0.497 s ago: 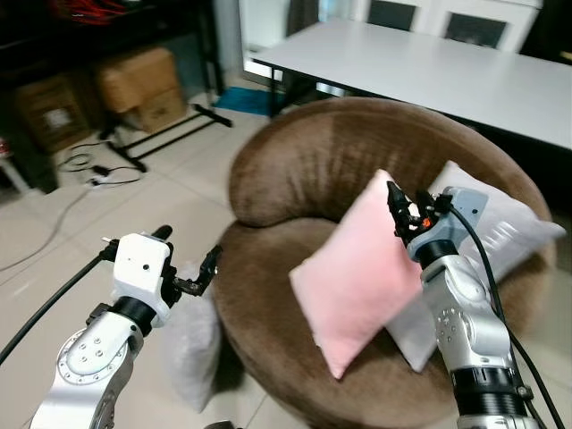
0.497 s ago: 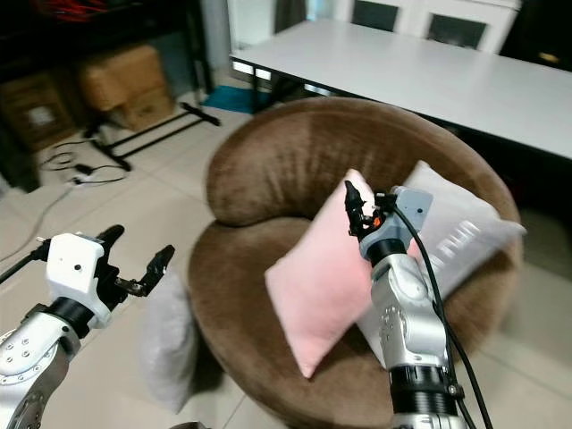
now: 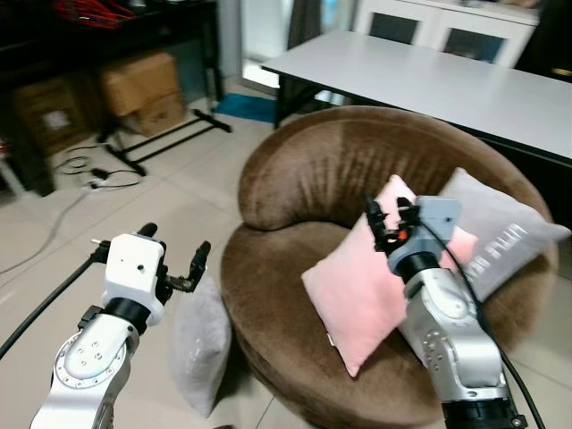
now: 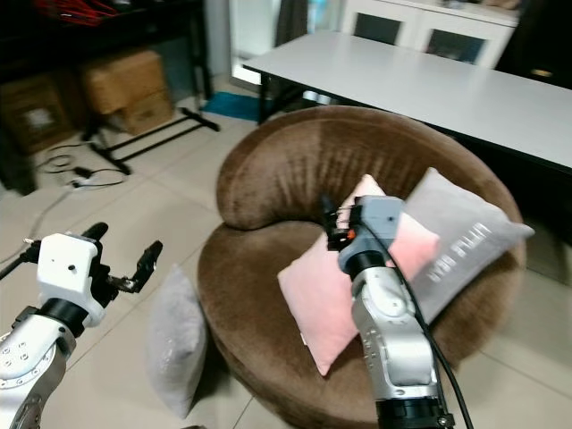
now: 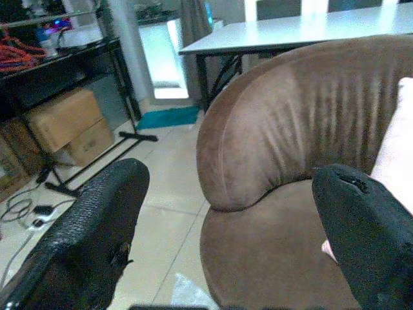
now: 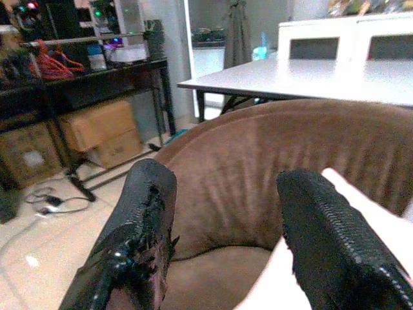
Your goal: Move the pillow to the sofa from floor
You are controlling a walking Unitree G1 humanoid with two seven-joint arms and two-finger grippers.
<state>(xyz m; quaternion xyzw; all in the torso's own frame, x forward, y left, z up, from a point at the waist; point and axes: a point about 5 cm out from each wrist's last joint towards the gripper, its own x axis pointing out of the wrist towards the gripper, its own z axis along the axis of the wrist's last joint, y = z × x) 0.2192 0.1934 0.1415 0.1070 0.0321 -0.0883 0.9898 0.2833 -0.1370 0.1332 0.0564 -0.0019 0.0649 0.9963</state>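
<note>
nearest, the left gripper [image 3: 172,259] hovers over the tiled floor [image 3: 54,241] with its 2 black fingers spread apart and nothing between them, just above a grey pillow [image 3: 198,344] that stands on edge on the floor, leaning against the outer left side of the round brown sofa [image 3: 313,170]. the right gripper [image 3: 386,219] is raised over the seat, its fingers parted and empty, close in front of the upper corner of the pink pillow [image 3: 349,295]; whether they touch it cannot be told. the pink pillow lies tilted on the sofa seat, its lower corner toward the front edge, propped against a second grey pillow [image 3: 500,237] with pale lettering that leans on the right side of the backrest. compared with 0.5 s ago, the right gripper sits lower and further toward the robot's left against the pink pillow, the pink pillow looks more settled on the seat, and the whole scene has shifted, so the camera has moved. beyond the sofa stands a long white table [image 3: 429,80]; to the far left are cardboard boxes [image 3: 138,85], a black stand and cables [image 3: 98,170] on the floor
</note>
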